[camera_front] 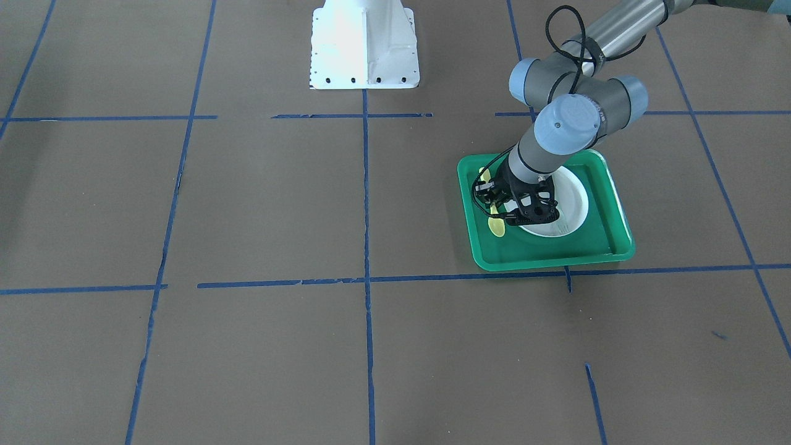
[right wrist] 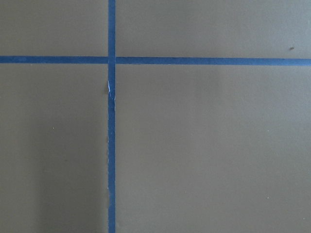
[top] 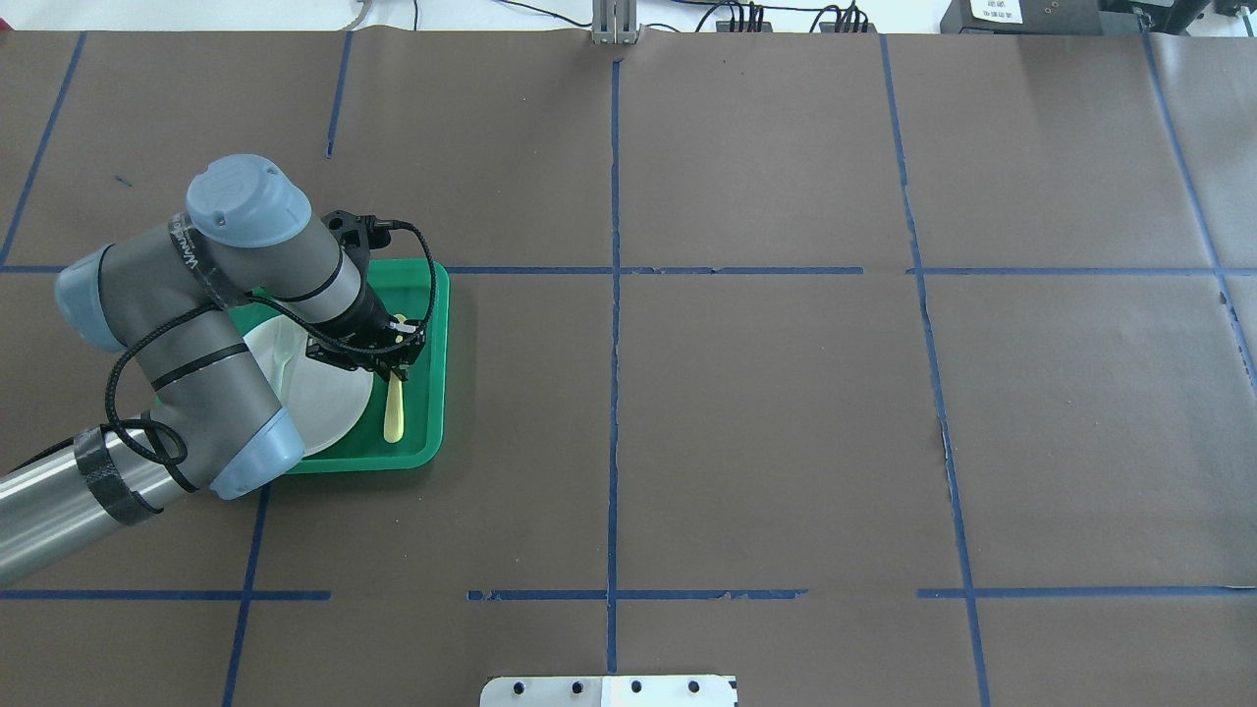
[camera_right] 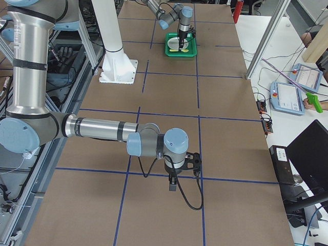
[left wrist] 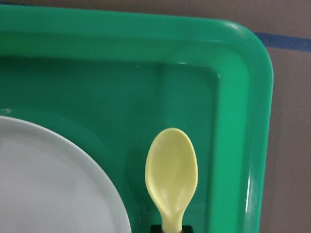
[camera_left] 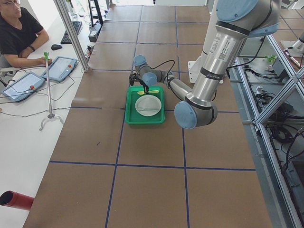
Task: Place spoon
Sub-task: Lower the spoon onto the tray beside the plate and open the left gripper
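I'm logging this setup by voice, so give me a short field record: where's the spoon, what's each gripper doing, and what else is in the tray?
spoon: in green tray, beside white plate, not on it
left gripper: closed on spoon's handle, over tray
right gripper: above table, far from tray; state unclear
plate contents: pale fork

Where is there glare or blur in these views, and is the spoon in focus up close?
Front-facing view: the white arm base is blown out by glare. Left wrist view: the spoon is in focus, with soft highlights along the green tray rim. Right wrist view: matte brown paper, no glare.
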`<action>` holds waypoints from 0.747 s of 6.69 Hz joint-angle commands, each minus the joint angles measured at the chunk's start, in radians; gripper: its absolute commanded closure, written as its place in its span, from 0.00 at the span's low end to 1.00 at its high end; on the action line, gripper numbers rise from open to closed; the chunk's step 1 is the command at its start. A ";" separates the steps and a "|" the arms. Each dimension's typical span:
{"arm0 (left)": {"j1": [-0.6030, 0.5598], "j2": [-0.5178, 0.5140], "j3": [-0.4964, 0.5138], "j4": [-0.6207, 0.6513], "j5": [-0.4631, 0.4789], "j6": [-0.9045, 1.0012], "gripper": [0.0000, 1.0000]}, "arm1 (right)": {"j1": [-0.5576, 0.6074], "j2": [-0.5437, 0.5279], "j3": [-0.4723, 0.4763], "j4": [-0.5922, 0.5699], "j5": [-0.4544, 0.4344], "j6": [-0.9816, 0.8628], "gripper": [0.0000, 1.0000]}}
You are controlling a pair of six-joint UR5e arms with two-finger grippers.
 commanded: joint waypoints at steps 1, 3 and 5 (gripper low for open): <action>0.007 -0.001 0.005 -0.002 0.001 0.009 0.90 | 0.000 0.000 0.000 0.000 0.000 0.001 0.00; 0.004 0.003 -0.004 -0.001 0.002 0.012 0.22 | 0.000 0.000 0.000 0.000 0.000 0.001 0.00; 0.001 0.005 -0.010 -0.001 0.002 0.012 0.00 | 0.000 0.000 0.000 0.000 0.000 0.001 0.00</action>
